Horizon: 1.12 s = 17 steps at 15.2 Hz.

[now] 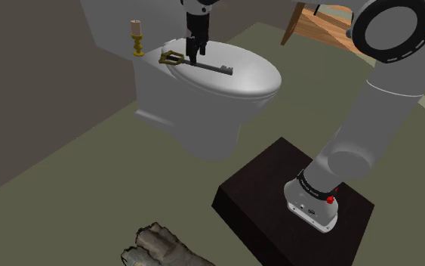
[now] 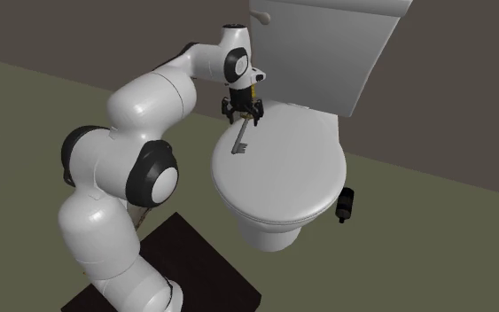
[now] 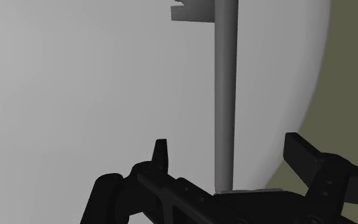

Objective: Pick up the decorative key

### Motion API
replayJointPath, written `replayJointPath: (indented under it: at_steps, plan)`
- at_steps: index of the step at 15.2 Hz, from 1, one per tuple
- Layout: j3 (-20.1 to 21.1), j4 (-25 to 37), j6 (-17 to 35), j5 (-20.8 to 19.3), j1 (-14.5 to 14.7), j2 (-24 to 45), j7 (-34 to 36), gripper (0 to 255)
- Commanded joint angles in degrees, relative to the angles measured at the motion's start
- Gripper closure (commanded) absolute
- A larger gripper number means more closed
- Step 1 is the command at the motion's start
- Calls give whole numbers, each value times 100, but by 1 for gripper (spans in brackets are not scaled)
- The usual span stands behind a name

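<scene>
Tool (image 1: 194,53), fingers spread, straddles the key (image 1: 217,69) shaft without touching; key lies flat on toilet lid (image 1: 252,77).

1. Key (image 1: 199,65) (image 2: 238,140) (image 3: 225,95) lies flat on toilet lid (image 1: 244,79) (image 2: 283,173), toward the tank (image 2: 327,44) end.
2. Gripper (image 1: 195,51) (image 2: 242,113) (image 3: 228,143) over the key; one finger each side of the shaft, neither touching.
3. Candlestick (image 1: 137,38) just beside the key's bow, at the lid's left in the shoulder view.
4. Stand (image 1: 263,189) (image 2: 194,257) on the floor, nearer than the toilet.
5. Lumpy object (image 1: 161,245) on the floor, shoulder view's near left, apart from the stand.
6. Furniture legs (image 1: 316,26) far right, behind the toilet.
</scene>
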Motion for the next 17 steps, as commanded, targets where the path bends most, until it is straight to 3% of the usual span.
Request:
replayJointPath:
  at_steps: [1, 4, 5, 14, 17]
  plan:
    - [2, -146, 149, -4, 2, 2, 21, 0]
    - [1, -264, 268, -7, -1, 4, 33, 0]
    - [0, -254, 264, -8, -2, 10, 31, 255]
    - [0, -263, 268, -7, 0, 5, 33, 255]
    - [3, -38, 40, -1, 6, 1, 10, 255]
